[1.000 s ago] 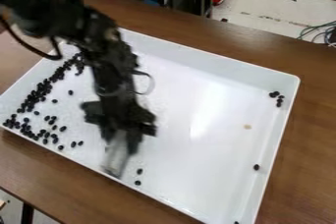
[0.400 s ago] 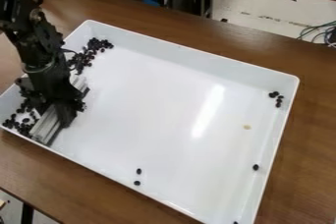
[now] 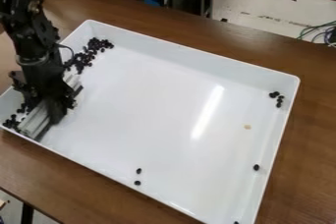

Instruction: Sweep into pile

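The black gripper [image 3: 54,109] is low over the left side of the white tray [image 3: 190,51], shut on a grey-white bar-like sweeper [image 3: 36,120]. The sweeper lies slanted along the tray's left wall, its lower end close to the front-left edge. Dark beans [image 3: 82,59] are heaped in the back-left corner and down the left wall above the sweeper. More beans [image 3: 11,121] sit in the front-left corner, between sweeper and wall. The gripper and sweeper hide part of this strip.
Two beans [image 3: 138,171] lie near the tray's front edge. A small cluster [image 3: 276,95] sits by the right wall, with a single bean [image 3: 256,167] farther down and another [image 3: 236,222] at the bottom. A brown table [image 3: 302,149] surrounds the tray.
From the tray's front middle, the gripper has gone left with the sweeper, then slightly farther toward the left wall. Beans once scattered at the left are now closer to that wall.
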